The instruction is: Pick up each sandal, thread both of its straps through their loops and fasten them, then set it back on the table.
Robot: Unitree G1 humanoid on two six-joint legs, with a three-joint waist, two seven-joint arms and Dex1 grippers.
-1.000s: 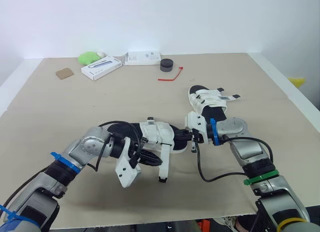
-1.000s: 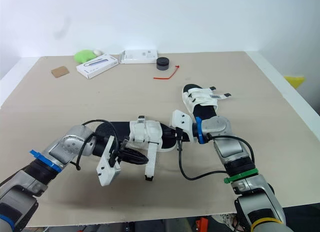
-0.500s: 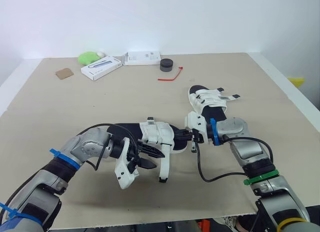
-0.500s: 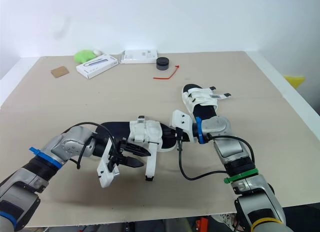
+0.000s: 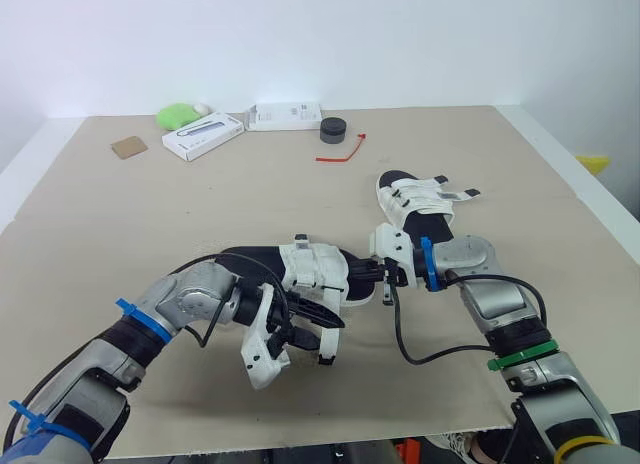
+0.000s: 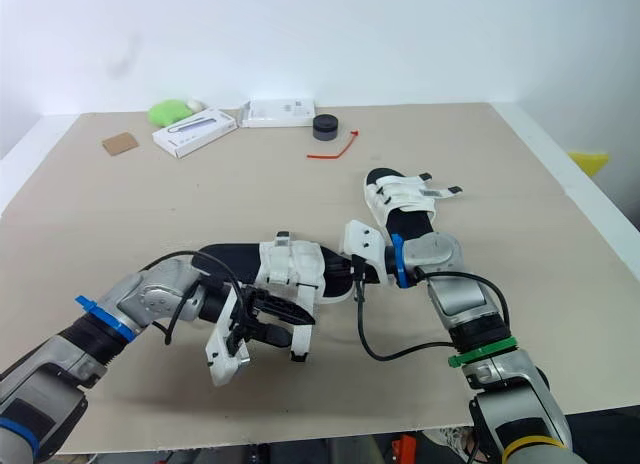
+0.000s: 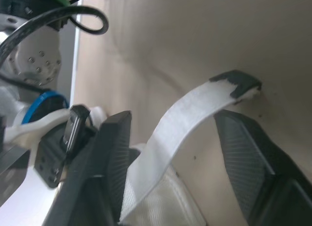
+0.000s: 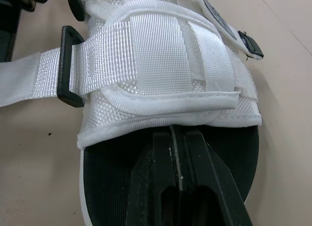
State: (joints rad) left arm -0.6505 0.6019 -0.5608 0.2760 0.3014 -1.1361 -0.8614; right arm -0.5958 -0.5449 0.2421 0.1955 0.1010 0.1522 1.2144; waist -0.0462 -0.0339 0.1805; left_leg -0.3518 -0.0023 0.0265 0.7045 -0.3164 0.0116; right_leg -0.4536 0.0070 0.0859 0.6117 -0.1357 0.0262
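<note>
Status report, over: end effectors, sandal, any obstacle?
Left end effector open, loose strap between fingers. Right end effector shut, resting on sandal insole. Second sandal beyond right arm.

Left arm [image 5: 150, 319] in from worktop's [image 5: 150, 204] near-left corner, elbow bent; left hand [image 5: 325, 324] half open. Right arm [image 5: 500, 309] in from near-right corner; right hand [image 8: 179, 136] pinched tight together.

You pushed your left gripper [image 5: 325, 329] along the near sandal [image 5: 312, 269] toward its toe. A second ago it hung back beside the sole, and half a second ago its fingers had spread. It ended up with the loose strap [image 7: 195, 109] between those parted fingers.
</note>
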